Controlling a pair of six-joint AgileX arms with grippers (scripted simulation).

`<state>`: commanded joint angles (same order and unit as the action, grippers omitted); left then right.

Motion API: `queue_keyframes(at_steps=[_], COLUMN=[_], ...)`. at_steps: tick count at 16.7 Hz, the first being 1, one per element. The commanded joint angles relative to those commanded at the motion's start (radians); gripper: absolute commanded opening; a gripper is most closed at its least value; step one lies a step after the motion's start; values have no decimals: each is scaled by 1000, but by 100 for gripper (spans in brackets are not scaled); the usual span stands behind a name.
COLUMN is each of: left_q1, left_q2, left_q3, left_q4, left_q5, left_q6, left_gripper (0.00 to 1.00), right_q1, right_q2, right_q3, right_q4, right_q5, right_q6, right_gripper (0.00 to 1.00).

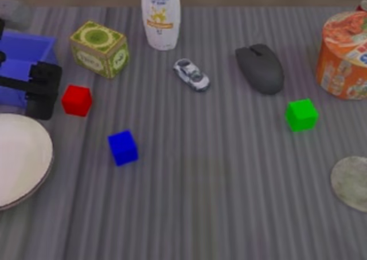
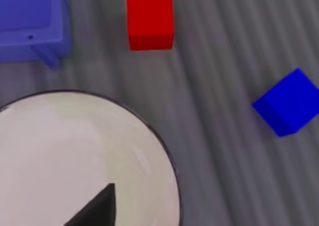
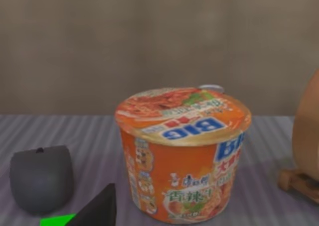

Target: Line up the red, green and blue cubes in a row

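Beside our left hand [image 1: 40,91] sits the red cube [image 1: 77,100], the blue cube [image 1: 123,148] farther off. We cannot tell its opening. Green cube [image 1: 301,114] lies far right.

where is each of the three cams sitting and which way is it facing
Top view: above the table, facing down; the left gripper shows by the blue bin.
Left wrist view: above the white plate, facing down; a dark fingertip shows.
Right wrist view: low, facing the noodle cup; one fingertip shows.
Shared: red cube and blue cube, top and left wrist.
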<state>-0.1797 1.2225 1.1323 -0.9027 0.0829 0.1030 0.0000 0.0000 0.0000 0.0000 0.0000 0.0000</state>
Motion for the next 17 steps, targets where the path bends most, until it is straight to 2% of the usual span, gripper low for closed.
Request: queue_keyframes(at_steps=[4, 8, 13, 17], left_q1=[-17, -13, 11, 26], left_q2=[497, 856, 1086, 1157], left_q3=[359, 646, 909, 1015], left_q4=[-260, -404, -446, -436], left_q5=[-5, -26, -61, -78], left_q6=[9, 6, -6, -14], left_gripper=[100, 100, 100, 100], right_q1=[0, 0, 0, 0], right_q2=[0, 0, 0, 0], right_q3=[0, 0, 0, 0], right_q4=[0, 0, 0, 0], right_q5=[0, 0, 0, 0], right_q6=[0, 0, 0, 0], right_gripper=[100, 100, 100, 100])
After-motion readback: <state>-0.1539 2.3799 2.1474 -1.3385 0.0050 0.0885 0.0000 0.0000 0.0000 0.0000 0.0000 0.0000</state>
